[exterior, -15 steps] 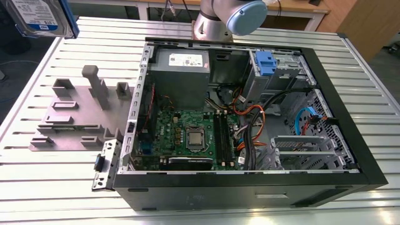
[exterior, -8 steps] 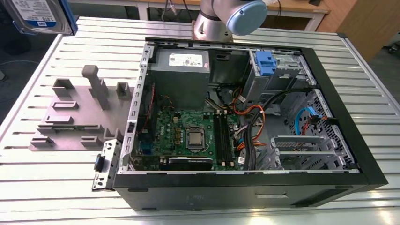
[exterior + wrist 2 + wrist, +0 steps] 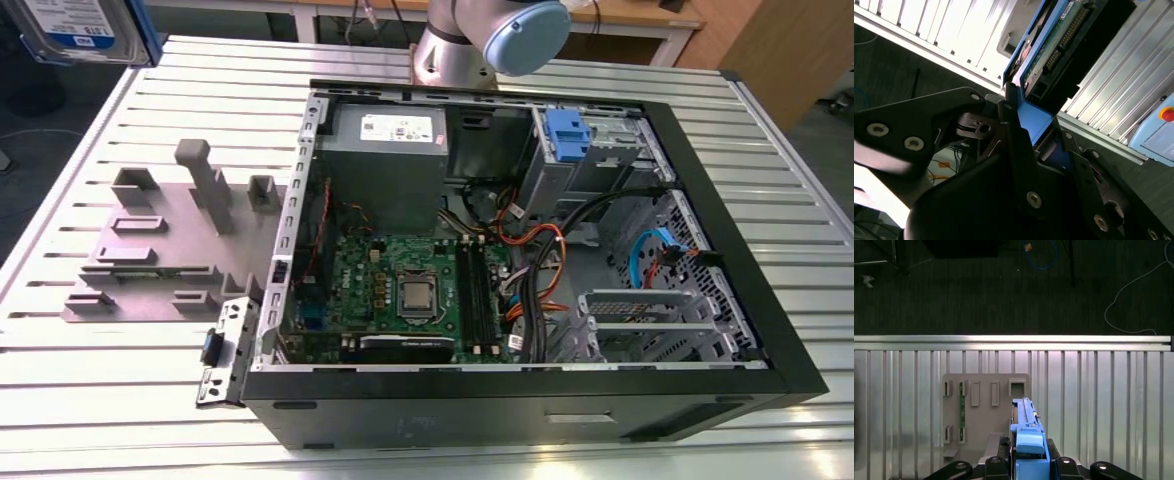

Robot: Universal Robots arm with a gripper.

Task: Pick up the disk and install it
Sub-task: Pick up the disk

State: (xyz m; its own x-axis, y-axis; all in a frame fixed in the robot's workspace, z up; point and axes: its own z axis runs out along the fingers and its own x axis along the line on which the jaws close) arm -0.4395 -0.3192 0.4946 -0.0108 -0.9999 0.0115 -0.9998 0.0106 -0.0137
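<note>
Where the disk is: the disk (image 3: 78, 28) hangs clear of the surface (image 3: 80, 400), over the corner at the exterior view's left, beyond the fixture (image 3: 160, 240).
Gripper: the gripper (image 3: 1029, 460) pinches the disk by its blue frame (image 3: 1029, 442), clamped from both sides. In the second wrist view the board side with its connector pins faces the camera.
Fixture: grey and slotted, it lies on the surface between that corner and the case (image 3: 507, 410), well apart from the disk.
Case: open, it lies on its side mid-surface. The bay (image 3: 587, 150) is at its near corner toward the exterior view's right, a metal cage.
Step in hand: carrying the disk toward the case, as far as I can judge.
Doing it well: the pinch should sit firmly on the frame, not the board. The disk should be held square so it cannot swing or slip. Travel should pass above the case wall and stay off the cables (image 3: 534, 240) beside the bay.
Cut off: the exterior view's edge crops the disk, so its tilt is hard to judge there.
Unclear: whether the bay has a free slot cannot be told, because metal and cables cover it.
</note>
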